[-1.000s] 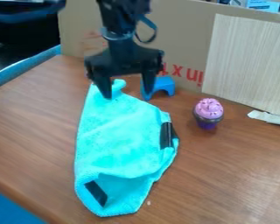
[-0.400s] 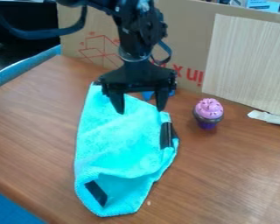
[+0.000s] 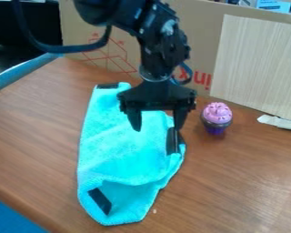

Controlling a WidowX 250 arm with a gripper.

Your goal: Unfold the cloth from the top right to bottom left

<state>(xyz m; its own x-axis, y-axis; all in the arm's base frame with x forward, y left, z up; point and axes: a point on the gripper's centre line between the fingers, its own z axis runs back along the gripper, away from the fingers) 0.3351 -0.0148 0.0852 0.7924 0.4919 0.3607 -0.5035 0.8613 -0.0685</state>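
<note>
Currently, one cloth (image 3: 120, 152), folded.
We find it on the table (image 3: 245, 182), left of centre, its near end and right edge seemingly turned over; we judge the unfolding from far right to near left yet to be done. Gripper (image 3: 158, 129): above the cloth's right side, fingers wide apart, holding nothing. We count one cloth, with three dark patches (image 3: 100, 200); one gripper; one cupcake (image 3: 216, 117), to the right.
</note>
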